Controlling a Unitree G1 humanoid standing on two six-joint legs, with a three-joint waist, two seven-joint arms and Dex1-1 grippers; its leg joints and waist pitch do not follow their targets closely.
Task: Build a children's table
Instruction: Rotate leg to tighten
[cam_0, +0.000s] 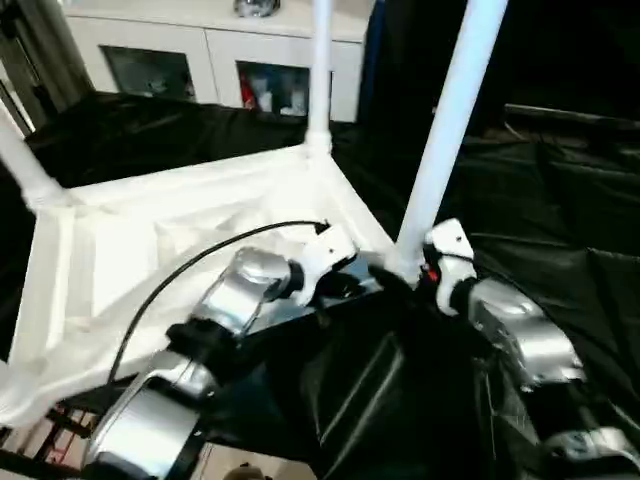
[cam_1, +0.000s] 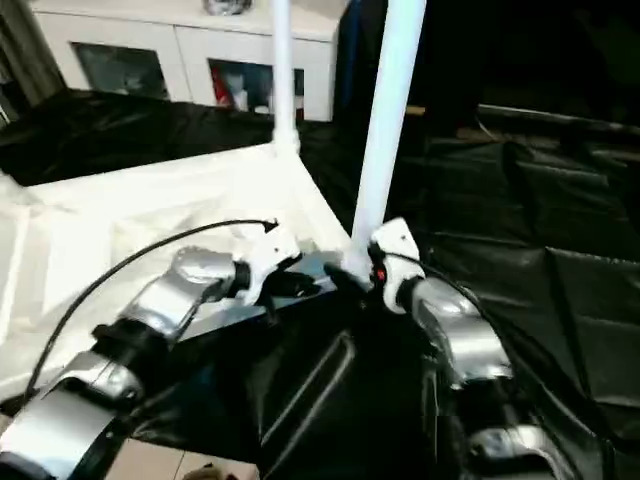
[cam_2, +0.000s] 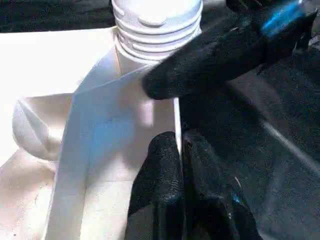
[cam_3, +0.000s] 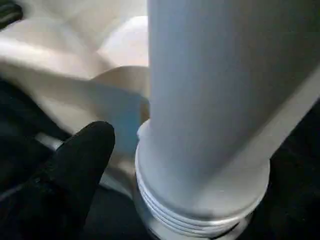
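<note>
The white plastic rectangular tabletop (cam_0: 190, 250) lies upside down on the black-draped work table (cam_0: 560, 200), ribbed side up. At its corner nearest to me stands the long white tapered tube leg (cam_0: 445, 130), and this leg is what my next move turns on. Its long axis rises from the round corner socket (cam_2: 150, 35) and leans a little away from upright. The ridged end seems not fully seated, I judge.

My right gripper (cam_0: 405, 275) is the nearer one: it sits at the foot of this leg, one black finger (cam_3: 75, 170) just beside the ridges. It does not clasp the leg. My left gripper (cam_2: 180, 165) is clenched on the tabletop's rim wall beside the same socket, its forearm reaching over the tabletop.
</note>
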